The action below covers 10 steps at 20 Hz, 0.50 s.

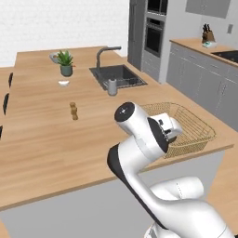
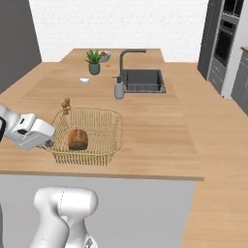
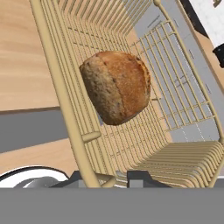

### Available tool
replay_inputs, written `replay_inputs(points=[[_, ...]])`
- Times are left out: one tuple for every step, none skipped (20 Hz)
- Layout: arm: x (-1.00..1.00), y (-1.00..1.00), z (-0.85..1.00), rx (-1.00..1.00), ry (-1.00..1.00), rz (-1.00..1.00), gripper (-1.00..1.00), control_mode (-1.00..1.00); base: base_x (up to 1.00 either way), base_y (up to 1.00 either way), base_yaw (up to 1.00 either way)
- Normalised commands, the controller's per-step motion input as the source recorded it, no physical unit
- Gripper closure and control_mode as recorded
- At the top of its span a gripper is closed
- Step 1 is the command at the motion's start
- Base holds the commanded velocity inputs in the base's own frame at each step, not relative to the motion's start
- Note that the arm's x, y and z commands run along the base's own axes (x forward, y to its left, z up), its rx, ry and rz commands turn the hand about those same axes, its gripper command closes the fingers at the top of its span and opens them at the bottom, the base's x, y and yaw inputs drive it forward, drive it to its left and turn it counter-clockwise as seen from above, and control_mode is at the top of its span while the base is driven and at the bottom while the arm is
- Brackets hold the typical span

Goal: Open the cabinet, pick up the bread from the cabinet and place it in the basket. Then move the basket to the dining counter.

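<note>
The tan wicker basket (image 2: 99, 123) is at the near edge of the light-wood dining counter (image 2: 155, 131), close to its corner. The brown bread (image 2: 77, 139) lies inside it, large in the hand view (image 3: 117, 85). My gripper (image 2: 48, 142) is at the basket's near left rim, shut on that rim, which runs between the two dark fingertips (image 3: 139, 177). In the left base view the basket (image 1: 193, 123) sits just behind my hand (image 1: 168, 130), which hides the fingers. Whether the basket rests flat or is slightly raised I cannot tell. The bottom of a light-grey wall cabinet (image 1: 208, 6) shows at the far right.
On the dining counter are a dark sink (image 2: 142, 80) with a curved faucet (image 2: 127, 54), a grey dispenser (image 2: 118, 89), a potted plant (image 2: 94, 63), a small white dish (image 2: 85, 80) and a brown shaker (image 1: 73, 110). Grey drawers and a wall oven (image 1: 154, 36) stand to the right.
</note>
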Motion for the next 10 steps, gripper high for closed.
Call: replay_inputs(points=[[0.0, 0.0, 0.0, 0.0, 0.0, 0.0, 1.0, 1.0, 0.46, 0.35, 0.0], [0.0, 0.0, 0.0, 0.0, 0.0, 0.0, 1.0, 1.0, 0.44, 0.35, 0.0], [0.0, 0.0, 0.0, 0.0, 0.0, 0.0, 1.0, 1.0, 0.41, 0.35, 0.0], [0.0, 0.0, 0.0, 0.0, 0.0, 0.0, 1.0, 1.0, 0.3, 0.32, 0.0], [0.0, 0.0, 0.0, 0.0, 0.0, 0.0, 1.0, 1.0, 0.19, 0.27, 0.0], [0.0, 0.0, 0.0, 0.0, 0.0, 0.0, 1.0, 1.0, 0.09, 0.17, 0.0], [0.0, 0.0, 0.0, 0.0, 0.0, 0.0, 1.0, 1.0, 0.08, 0.09, 0.0], [0.07, 0.04, 0.0, 0.0, 0.0, 0.0, 1.0, -1.0, 0.0, 0.0, 0.0], [0.16, 0.04, 0.0, 0.0, 0.0, 0.0, 1.0, -1.0, 0.0, 0.0, 0.0], [0.3, 0.03, 0.0, 0.0, 0.0, 0.0, 1.0, -1.0, 0.0, 0.0, 0.0]])
